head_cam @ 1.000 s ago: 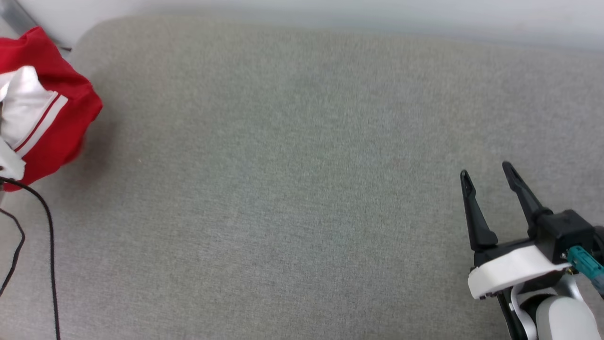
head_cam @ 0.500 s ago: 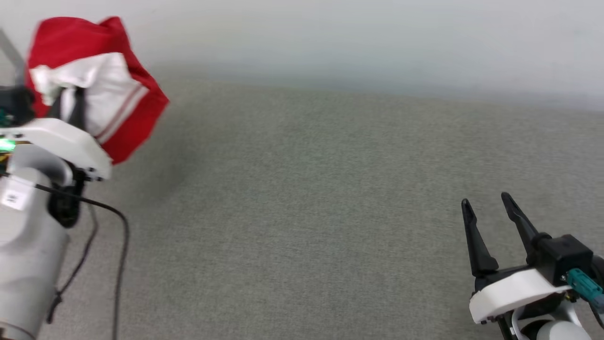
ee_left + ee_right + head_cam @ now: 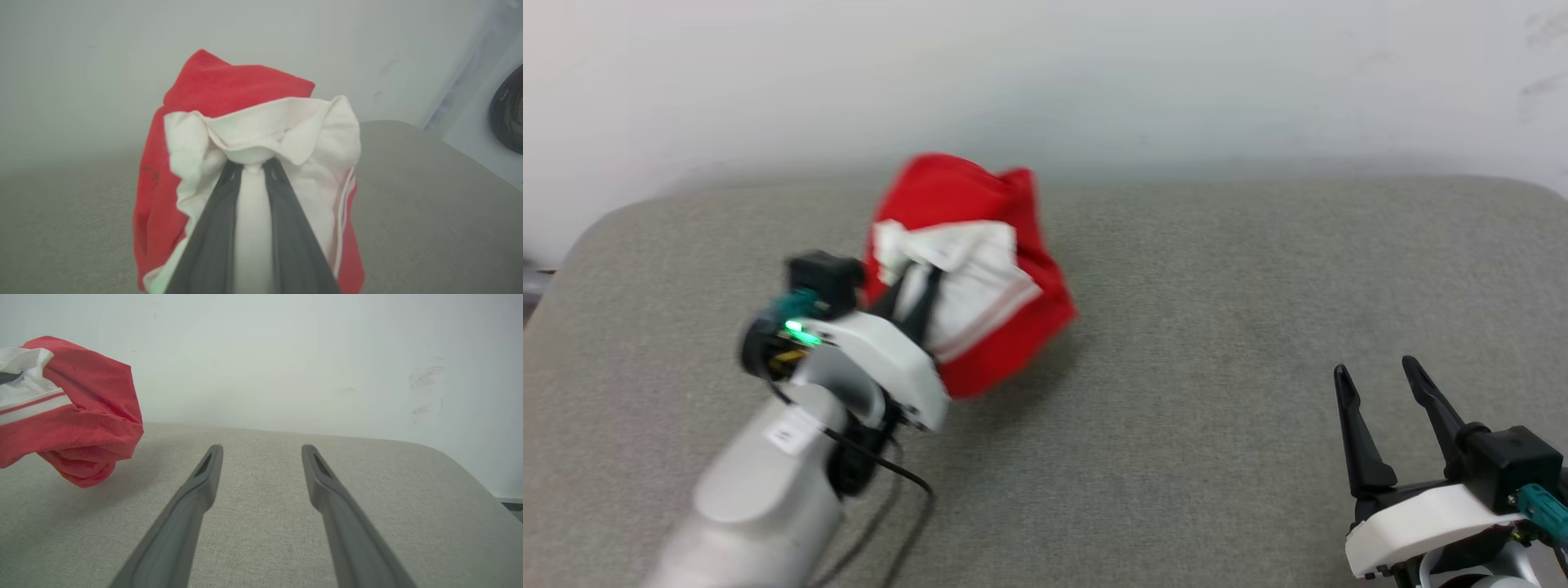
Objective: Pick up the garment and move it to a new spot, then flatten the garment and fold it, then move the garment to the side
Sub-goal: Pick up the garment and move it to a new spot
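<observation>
The garment, a red shirt with a white striped sleeve, hangs bunched just above the grey cushioned surface. My left gripper is shut on a fold of its white cloth. In the left wrist view the two dark fingers pinch that white fold of the garment, and the cloth drapes around them. The right wrist view shows the garment lifted at its left side, its lowest folds close to the surface. My right gripper stands open at the lower right, with nothing between the fingers of the gripper.
A pale wall rises right behind the grey surface. The surface's rounded left edge and right corner are in view. A black cable trails from my left arm.
The head view has swung, so the whole picture shifted. My left arm has carried the garment from the far left toward the middle of the surface. The right gripper stays open but has moved and risen a little.
</observation>
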Controlling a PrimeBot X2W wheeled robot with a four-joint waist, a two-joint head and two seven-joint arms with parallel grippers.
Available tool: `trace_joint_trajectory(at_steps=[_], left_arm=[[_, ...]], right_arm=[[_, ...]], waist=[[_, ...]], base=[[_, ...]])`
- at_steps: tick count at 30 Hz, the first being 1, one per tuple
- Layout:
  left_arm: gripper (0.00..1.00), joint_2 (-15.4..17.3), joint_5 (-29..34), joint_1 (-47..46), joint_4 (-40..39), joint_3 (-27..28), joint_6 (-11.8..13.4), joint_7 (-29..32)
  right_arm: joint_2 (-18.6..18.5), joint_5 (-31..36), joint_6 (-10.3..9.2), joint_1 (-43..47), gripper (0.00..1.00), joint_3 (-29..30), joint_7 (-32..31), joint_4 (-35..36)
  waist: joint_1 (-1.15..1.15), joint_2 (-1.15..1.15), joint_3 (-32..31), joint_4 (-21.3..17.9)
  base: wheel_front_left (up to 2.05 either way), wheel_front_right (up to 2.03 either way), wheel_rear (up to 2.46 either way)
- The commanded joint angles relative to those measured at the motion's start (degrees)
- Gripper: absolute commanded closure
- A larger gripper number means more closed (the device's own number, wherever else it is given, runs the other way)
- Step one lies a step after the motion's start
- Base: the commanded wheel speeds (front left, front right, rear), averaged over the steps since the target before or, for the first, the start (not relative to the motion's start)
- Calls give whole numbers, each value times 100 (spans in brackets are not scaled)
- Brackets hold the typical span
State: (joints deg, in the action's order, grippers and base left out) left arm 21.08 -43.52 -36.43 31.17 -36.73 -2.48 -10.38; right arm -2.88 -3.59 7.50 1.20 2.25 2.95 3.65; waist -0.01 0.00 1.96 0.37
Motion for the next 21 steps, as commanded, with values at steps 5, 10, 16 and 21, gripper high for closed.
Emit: trace_joint_trajectory(at_steps=[5, 10, 16, 21], left_arm=[[100, -416, 149, 360, -333, -513, -55, 221], [100, -587, 327, 654, -294, -966, -77, 411], [100, -590, 412, 847, -53, -1237, -156, 476], [0, -613, 480, 806, -100, -1253, -169, 192]], right_arm=[[1, -43, -2, -49, 0, -18, 18, 70], [0, -93, -2, -128, 0, -50, 69, 108], [1, -96, -2, -226, 0, -40, 127, 84], [0, -97, -2, -260, 0, -24, 165, -6]], waist=[[1, 0, 239, -270], [1, 0, 544, -385], [1, 0, 808, -352], [1, 0, 769, -215]], base=[[0, 0, 0], [0, 0, 0], [0, 0, 0], [0, 0, 0]])
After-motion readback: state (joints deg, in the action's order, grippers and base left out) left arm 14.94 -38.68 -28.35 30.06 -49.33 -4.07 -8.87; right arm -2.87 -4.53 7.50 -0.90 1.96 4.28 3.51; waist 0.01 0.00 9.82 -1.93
